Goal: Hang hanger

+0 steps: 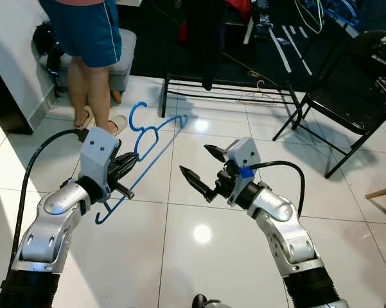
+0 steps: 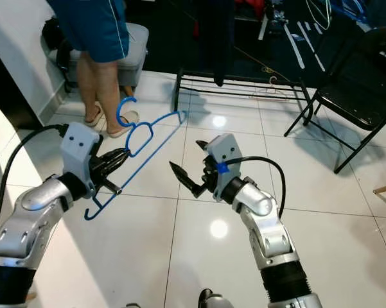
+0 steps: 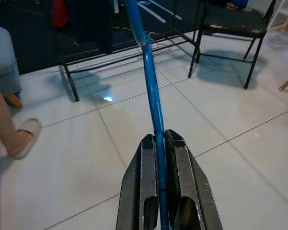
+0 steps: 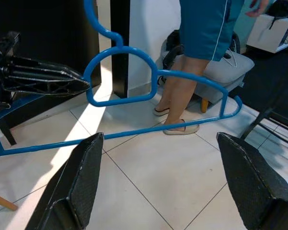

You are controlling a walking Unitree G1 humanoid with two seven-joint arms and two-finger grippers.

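Both silver arms reach out from the frame bottom over white glossy floor tiles (image 1: pixel 199 256). Left gripper (image 1: pixel 127 168), at approx 9 o'clock in the head view, has its black fingers clamped together on the thin blue plastic clothes hanger (image 1: pixel 155 136), pinching one straight bar of it; the left wrist view shows the bar running dead centre btwn the two fingers (image 3: pixel 143 191). Hanger sits tilted, hook end up and away toward 11 o'clock, lower corner dropping below the gripper. Prob held that way so the hook leads toward whatever rail it goes on.

Right gripper (image 1: pixel 199 168), near centre, has fingers spread wide apart and empty, aimed across at the hanger but well apart from it. Judging by the pose it's ready to steady or take over the far end; right wrist view looks straight at the hanger's frame w/ the hook at top.

Black metal garment rack (image 1: pixel 231 86) stands at 12 o'clock, dark clothes hanging on it; its rail seems the likely target, though it's off the top of the frame. Black folding chair (image 1: pixel 353 96) at 2 o'clock. Person in blue shorts (image 1: pixel 90 32) and slippers stands at 11 o'clock, close by the hanger's hook, so a swing that way needs care.
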